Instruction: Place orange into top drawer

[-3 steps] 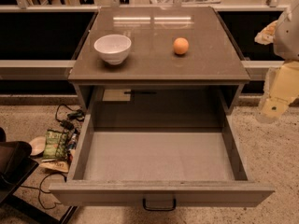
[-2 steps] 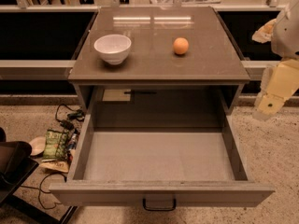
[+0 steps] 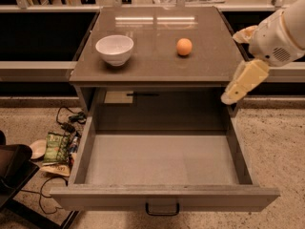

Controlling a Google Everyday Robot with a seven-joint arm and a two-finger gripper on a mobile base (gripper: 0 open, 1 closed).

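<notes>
Item 1. Table [image 3: 157, 68]: grey-brown top, glossy toward the far edge.

Item 2. Orange [image 3: 184, 46]: sits on the table top, right of centre and toward the far edge, well apart from the right edge. Nothing touches it.

Item 3. White bowl [image 3: 115, 49]: upright on the table top, near the left edge, well apart from the orange.

Item 4. Top drawer [image 3: 162, 161]: pulled fully out below the table's near edge, its flat grey floor bare. Dark metal handle [image 3: 162, 209] at the middle of its front.

Item 5. Gripper [image 3: 233, 92]: cream-coloured, hanging off the white arm [image 3: 281, 37], just outside the table's near right corner and above the drawer's right wall, angled down and to the left. From where I stand I cannot tell how far open it is. It has hold of nothing that I can see.

Item 6. Floor, left of the drawer: a snack packet [image 3: 57, 147] and loose black cables [image 3: 66, 120].
</notes>
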